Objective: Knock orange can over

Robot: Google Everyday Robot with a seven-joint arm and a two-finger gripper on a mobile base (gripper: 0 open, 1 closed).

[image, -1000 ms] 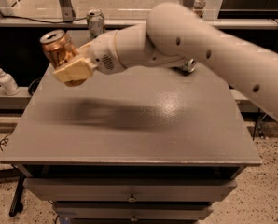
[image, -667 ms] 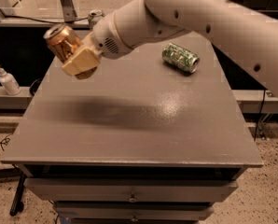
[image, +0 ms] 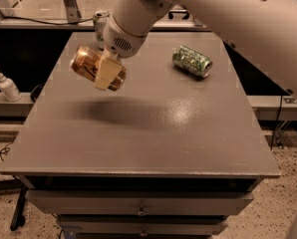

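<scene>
Gripper point(image: 106, 73) now sitting lower and further in over table point(image: 138, 148) than before, orange can point(image: 85, 63) tipping from upright-ish to nearly horizontal. Fingers clamping across can's middle, holding it in air above table's left half, shadow lying beneath. Green patterned can point(image: 192, 60) lying on its side, well apart to right. White-and-green can point(image: 99, 24) standing at far edge.

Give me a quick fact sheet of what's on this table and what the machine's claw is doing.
gripper: shut on the orange can, above the table's left side
orange can: tilted, lifted off the top, shadow beneath
green patterned can: lying on its side, back right
white-and-green can: upright at the back, partly hidden by the arm
table: grey top, drawers below
pump bottle: on a low ledge left of the table
</scene>
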